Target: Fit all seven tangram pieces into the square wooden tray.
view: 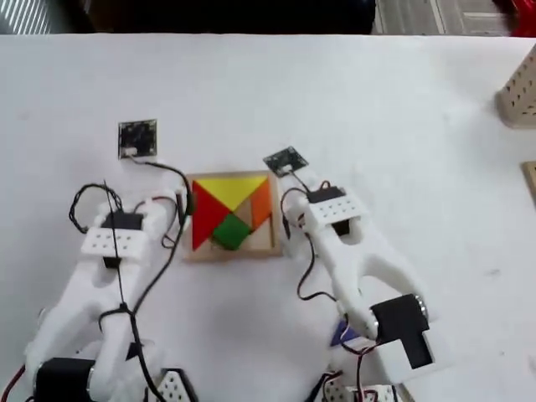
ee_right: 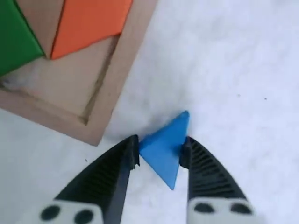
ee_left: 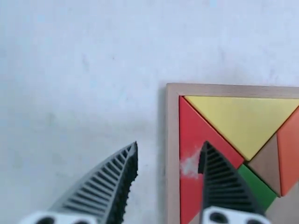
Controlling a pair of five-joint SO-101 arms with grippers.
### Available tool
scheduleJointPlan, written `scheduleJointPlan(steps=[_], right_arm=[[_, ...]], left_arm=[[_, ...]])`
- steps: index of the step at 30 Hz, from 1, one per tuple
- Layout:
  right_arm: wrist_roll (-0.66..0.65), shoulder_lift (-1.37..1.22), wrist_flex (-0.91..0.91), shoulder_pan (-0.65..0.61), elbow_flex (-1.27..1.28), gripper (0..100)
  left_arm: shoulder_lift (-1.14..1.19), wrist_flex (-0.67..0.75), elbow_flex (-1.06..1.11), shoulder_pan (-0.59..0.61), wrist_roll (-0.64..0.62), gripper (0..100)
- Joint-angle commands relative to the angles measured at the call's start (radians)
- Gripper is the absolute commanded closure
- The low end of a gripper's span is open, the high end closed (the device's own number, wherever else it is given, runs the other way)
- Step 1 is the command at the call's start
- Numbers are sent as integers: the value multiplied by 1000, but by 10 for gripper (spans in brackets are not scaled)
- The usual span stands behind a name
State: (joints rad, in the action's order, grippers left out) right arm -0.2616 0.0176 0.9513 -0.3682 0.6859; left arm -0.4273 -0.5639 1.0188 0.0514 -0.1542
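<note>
Table: white (view: 251, 92), with the wooden tray (view: 258, 243) between two arms.
Left claw (ee_left: 169, 148): spread open, straddling the tray's side rim, one finger above the red triangle (ee_left: 191, 135).
Right claw (ee_right: 161, 140): pinching a blue triangle (ee_right: 166, 149) just outside a tray corner.
High view: a bluish piece (view: 342, 333) well away from the tray, partly under the right arm.
Count in tray: one red triangle, one yellow triangle (ee_left: 243, 116), one green piece (ee_left: 254, 184), one orange piece (ee_left: 289, 154).
</note>
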Motion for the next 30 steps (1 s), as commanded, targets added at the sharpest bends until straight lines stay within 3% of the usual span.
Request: scheduleJointPlan(steps=[1,9,13,19,25,30], right_arm=[[-18,7,-13,-12,-34,906],[-8,-1,-10,-12,-58,799],[92,2,-12,-12,-60,820],[92,-2,-15,-12,-60,863],[92,-4,-8,-5,-57,968],[92,-4,-8,-2,-54,975]], left_arm=[[-4,20,-5,7,-8,778],[-4,20,-6,7,-8,778],[-4,20,-6,7,-8,778],[-4,20,-8,7,-8,778],[-4,20,-8,7,-8,778],[-4,20,-8,7,-8,777]])
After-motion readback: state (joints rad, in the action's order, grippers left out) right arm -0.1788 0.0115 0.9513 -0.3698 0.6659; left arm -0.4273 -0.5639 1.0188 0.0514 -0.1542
